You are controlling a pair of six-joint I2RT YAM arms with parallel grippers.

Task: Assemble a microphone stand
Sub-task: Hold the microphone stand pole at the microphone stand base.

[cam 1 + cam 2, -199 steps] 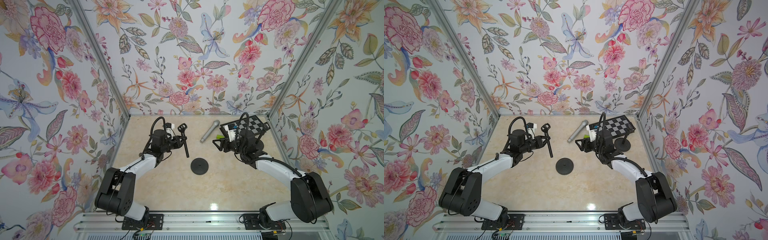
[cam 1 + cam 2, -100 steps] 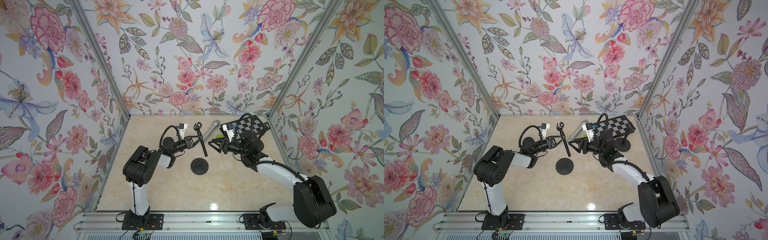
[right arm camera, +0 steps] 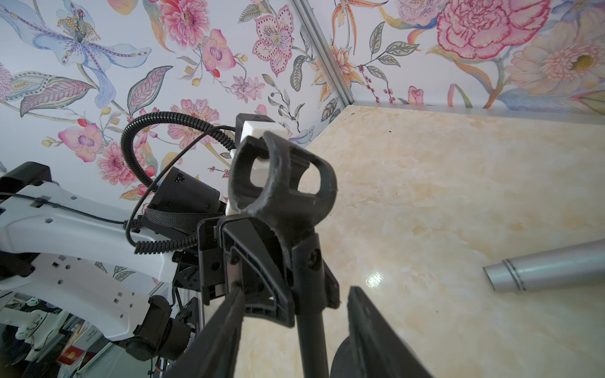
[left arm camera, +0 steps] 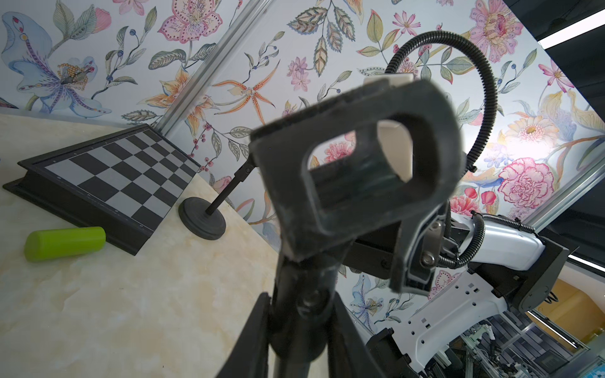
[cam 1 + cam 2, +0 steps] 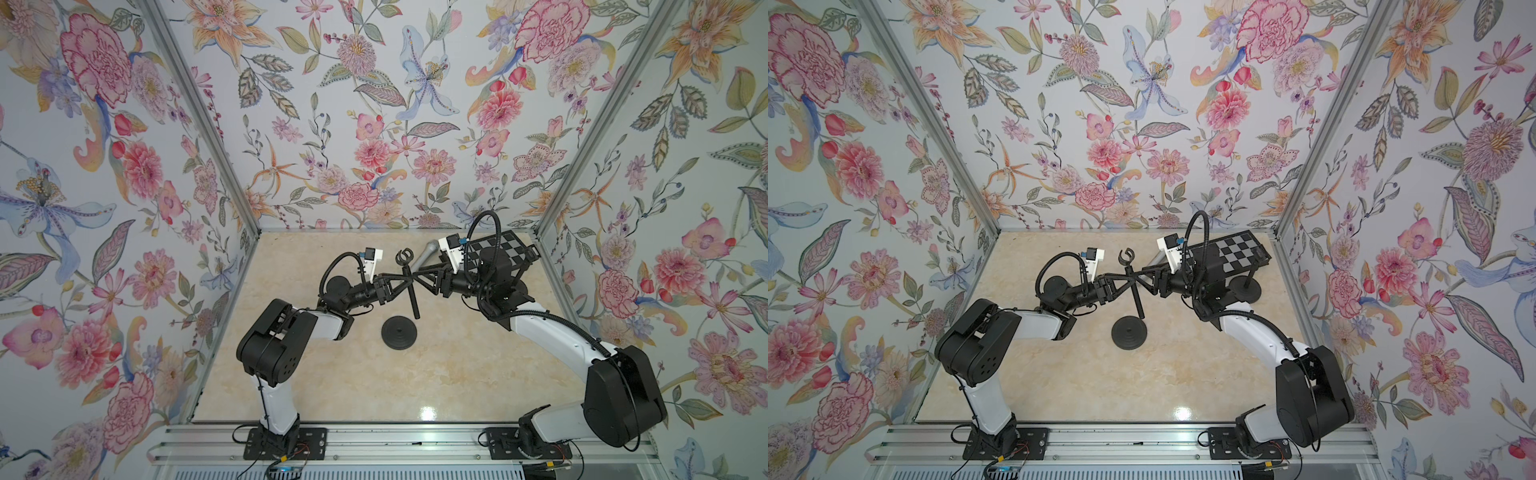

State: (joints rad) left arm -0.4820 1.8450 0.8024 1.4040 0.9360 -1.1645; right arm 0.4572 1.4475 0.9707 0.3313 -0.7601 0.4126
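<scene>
Writing: chessboard (image 4: 118, 170) rim marks too small to read.
Hidden: mic (image 5: 424, 253) partly behind right arm; clip (image 4: 360, 170) blurred in left wrist view.
Left gripper (image 5: 400, 281): closed on pole (image 5: 412, 297) under clip, arm raised to centre.
Right gripper (image 3: 296, 291): jaws apart, 1 each side of pole, gap showing.
Pole: tilted, lower end near base (image 5: 399, 332) rim; contact unclear.

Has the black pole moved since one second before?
Yes. The pole shifted rightward: it was left of the round base, now it hangs just behind it.
</scene>
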